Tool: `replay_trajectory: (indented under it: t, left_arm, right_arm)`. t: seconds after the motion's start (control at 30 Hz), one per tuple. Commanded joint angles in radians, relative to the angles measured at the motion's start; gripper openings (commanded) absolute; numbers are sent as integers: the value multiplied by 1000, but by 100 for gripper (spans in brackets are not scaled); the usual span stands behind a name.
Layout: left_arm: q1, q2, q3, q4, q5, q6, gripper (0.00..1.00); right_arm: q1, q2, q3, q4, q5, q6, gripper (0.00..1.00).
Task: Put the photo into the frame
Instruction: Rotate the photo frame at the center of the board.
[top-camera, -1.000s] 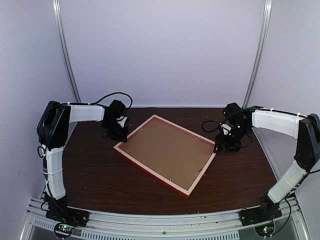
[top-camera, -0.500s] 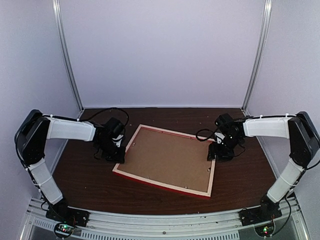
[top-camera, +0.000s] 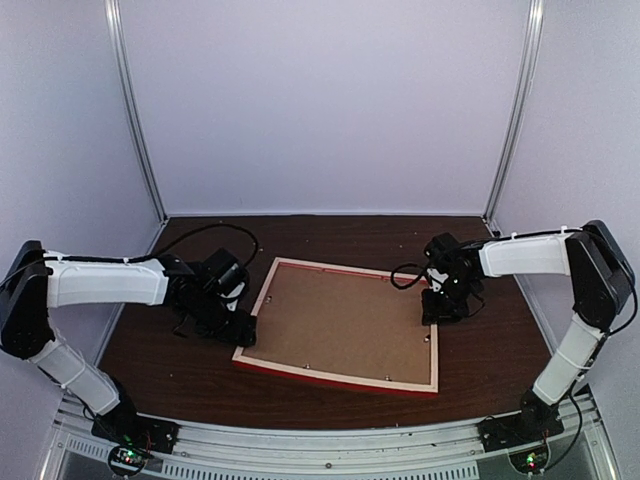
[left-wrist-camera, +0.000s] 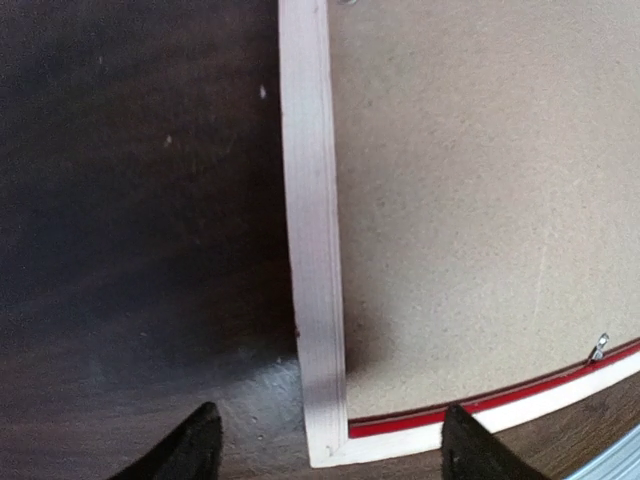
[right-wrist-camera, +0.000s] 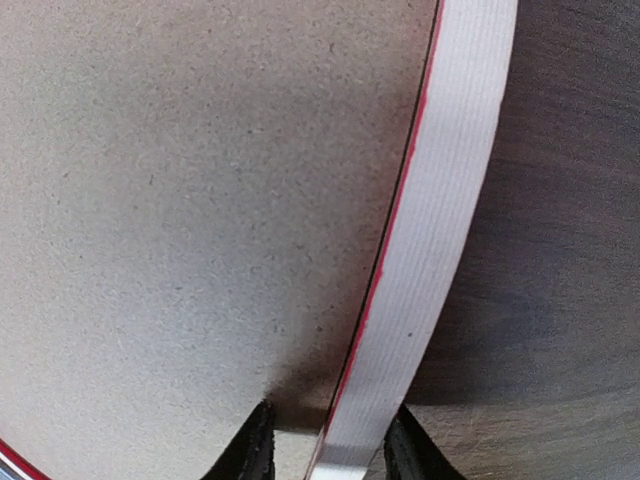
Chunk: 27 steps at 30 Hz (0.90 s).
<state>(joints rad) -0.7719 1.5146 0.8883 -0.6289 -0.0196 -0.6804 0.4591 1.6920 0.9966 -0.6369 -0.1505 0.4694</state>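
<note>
**Inventory, places given from the frame**

1. Frame (top-camera: 256, 309), one. It lies flat on the table, pale wooden back upward. Red shows along its near outer edge and as a thin line inside the rails.
2. Backing board (top-camera: 345, 320), one. Plain brown, it sits inside the frame and fills the whole opening.
3. Metal tabs (left-wrist-camera: 598, 347), about four. They are small, and one sits on the board just inside the frame's near rail, seen from my left wrist. The top view shows the others.
4. Photo. I cannot tell where it is, since the board covers the opening.
5. My left gripper (left-wrist-camera: 335, 447), one. It is at the frame's near-left corner, jaws spread wide. One fingertip (left-wrist-camera: 200, 445) is over bare table outside the left rail and the other is over the board inside it. Neither touches the rail, and nothing is grasped.
6. My right gripper (right-wrist-camera: 330, 450), one. It is at the frame's right rail, about midway along. Its two fingers (right-wrist-camera: 255, 450) straddle the rail closely, one over the board and one at the outer edge. I cannot tell whether they pinch it.
7. Table (top-camera: 180, 385), one. Dark brown wood, under the frame.
8. Upright metal posts (top-camera: 135, 120), two. They stand behind the frame at the table's far corners.
</note>
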Motion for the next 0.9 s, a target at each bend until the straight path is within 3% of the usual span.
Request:
replay_trajectory:
  t: [0.0, 0.27, 0.5, 0.67, 0.87]
  left_arm:
    - [8, -23, 78, -38, -91, 70, 84]
    - [106, 114, 230, -45, -3, 205, 89]
    - [172, 289, 389, -59, 127, 255, 90]
    - [172, 339, 408, -40, 152, 221, 92]
    - [171, 393, 434, -42, 142, 196, 78]
  right_arm:
    - [2, 8, -12, -31, 119, -71, 32]
    - [2, -7, -20, -35, 118, -147, 15]
    - [3, -25, -14, -37, 87, -150, 12]
    - [2, -41, -27, -9, 50, -88, 13]
    - [2, -43, -28, 6, 25, -68, 13]
